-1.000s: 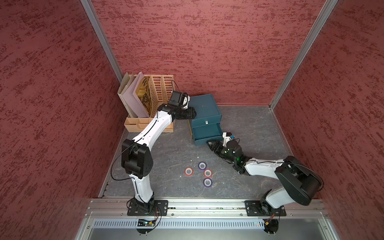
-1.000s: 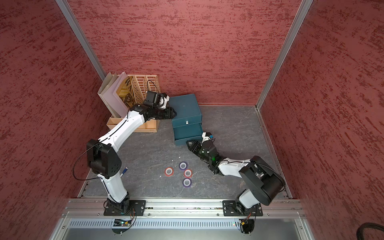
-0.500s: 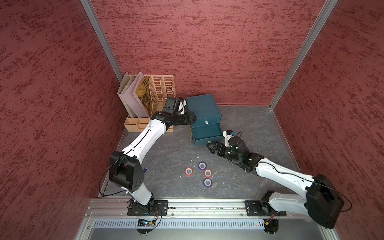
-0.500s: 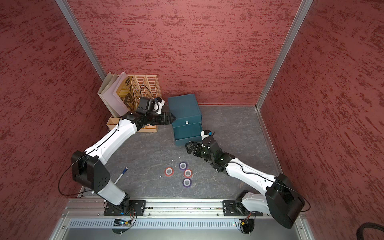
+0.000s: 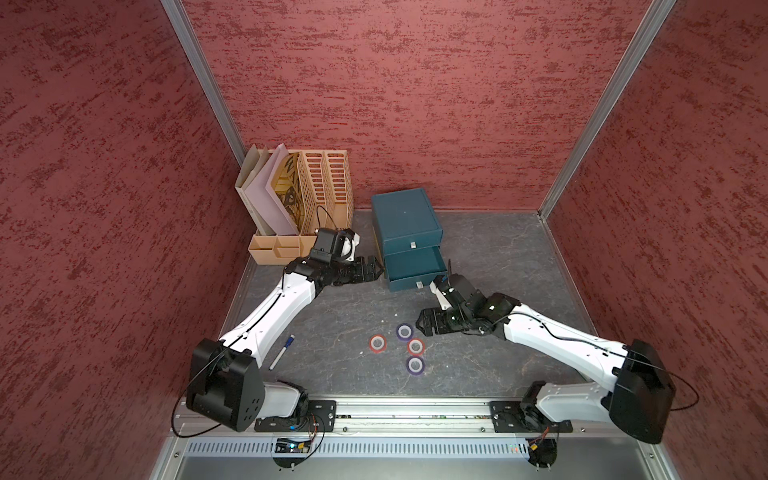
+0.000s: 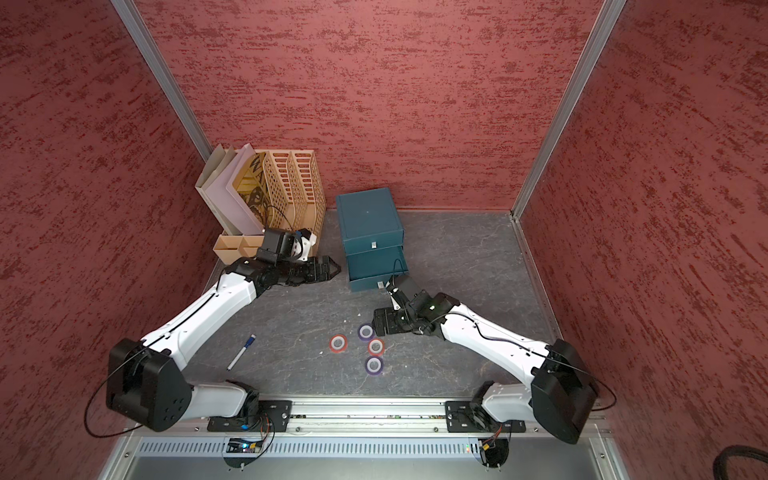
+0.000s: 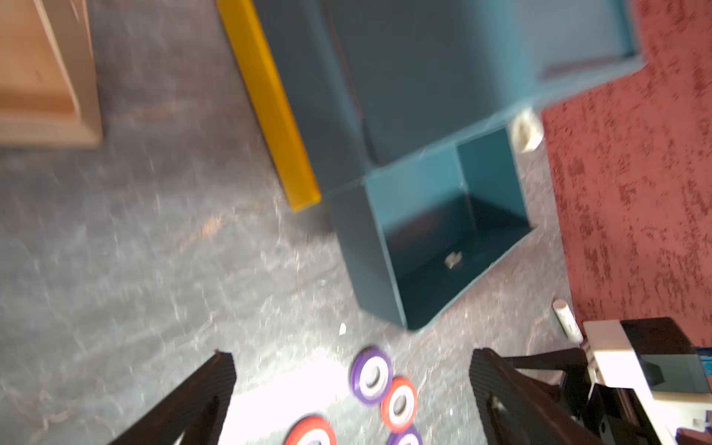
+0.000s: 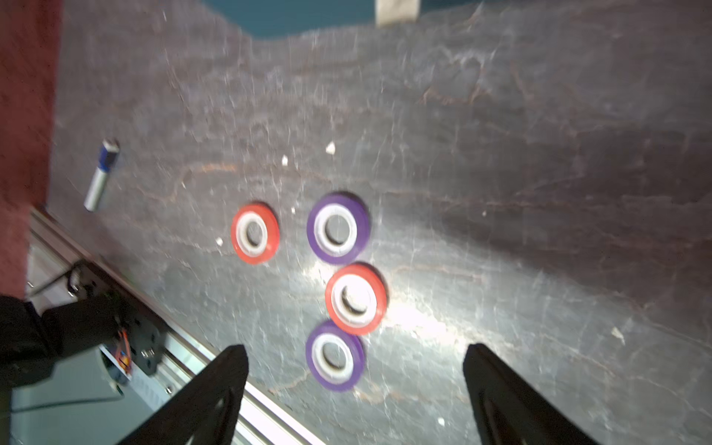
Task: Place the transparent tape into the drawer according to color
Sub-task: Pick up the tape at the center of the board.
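The right gripper (image 5: pixel 420 326) hung spread and empty just beside the nearer purple roll (image 5: pixel 404 331). The left gripper (image 5: pixel 376 269), also wide apart with nothing in it, sat beside the cabinet (image 5: pixel 405 216). Four tape rolls lay flat on the table (image 5: pixel 332 316), closely bunched. A clean pickup likely meant dropping straight down astride one rim, since the middle red roll (image 5: pixel 415 346) crowded both purple ones (a nudge could scatter them). The pulled-out drawer (image 7: pixel 454 239) looked empty. The upper drawer (image 5: pixel 409 245) was closed, its contents hidden. The rack (image 5: pixel 328 187) held folders.
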{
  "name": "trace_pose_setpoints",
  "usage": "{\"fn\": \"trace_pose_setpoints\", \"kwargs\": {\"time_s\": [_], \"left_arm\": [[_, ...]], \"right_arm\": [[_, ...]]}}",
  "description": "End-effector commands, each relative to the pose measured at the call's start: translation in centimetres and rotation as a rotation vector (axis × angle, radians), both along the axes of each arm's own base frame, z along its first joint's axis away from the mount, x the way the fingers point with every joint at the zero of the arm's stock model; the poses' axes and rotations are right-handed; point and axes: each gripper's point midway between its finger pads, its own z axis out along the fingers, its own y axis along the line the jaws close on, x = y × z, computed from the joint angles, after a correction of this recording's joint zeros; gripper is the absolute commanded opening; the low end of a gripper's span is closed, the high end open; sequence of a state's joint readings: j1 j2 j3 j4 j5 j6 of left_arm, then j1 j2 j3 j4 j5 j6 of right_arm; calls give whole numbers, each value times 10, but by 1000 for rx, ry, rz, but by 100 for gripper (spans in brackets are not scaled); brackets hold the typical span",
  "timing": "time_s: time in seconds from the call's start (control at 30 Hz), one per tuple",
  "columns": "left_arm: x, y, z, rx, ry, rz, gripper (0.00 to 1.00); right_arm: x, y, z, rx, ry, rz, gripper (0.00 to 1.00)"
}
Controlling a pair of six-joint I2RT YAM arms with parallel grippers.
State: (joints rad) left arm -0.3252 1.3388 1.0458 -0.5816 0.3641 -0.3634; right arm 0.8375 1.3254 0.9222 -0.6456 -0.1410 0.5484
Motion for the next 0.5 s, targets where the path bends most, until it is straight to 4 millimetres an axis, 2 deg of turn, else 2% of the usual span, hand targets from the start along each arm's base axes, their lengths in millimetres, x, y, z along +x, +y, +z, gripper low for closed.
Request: {"fn": "trace_pose_setpoints", "kwargs": {"time_s": [0.0,0.1,0.2,0.47], "left_arm": [[-10,0,3,-48,-9,12,100],[-18,3,-4,-56,6,22,100],[-24,3,-10,-66,22,24,100],[-33,2,-20,-75,49,16,100]], "right_arm": [[-15,-13,-15,-147,22,49,83],[-20,-10,-27,-186,27,54,75],[-21,-6,-36,-216,24,51,70],[-17,9,-59,-317,7,57,65]]}}
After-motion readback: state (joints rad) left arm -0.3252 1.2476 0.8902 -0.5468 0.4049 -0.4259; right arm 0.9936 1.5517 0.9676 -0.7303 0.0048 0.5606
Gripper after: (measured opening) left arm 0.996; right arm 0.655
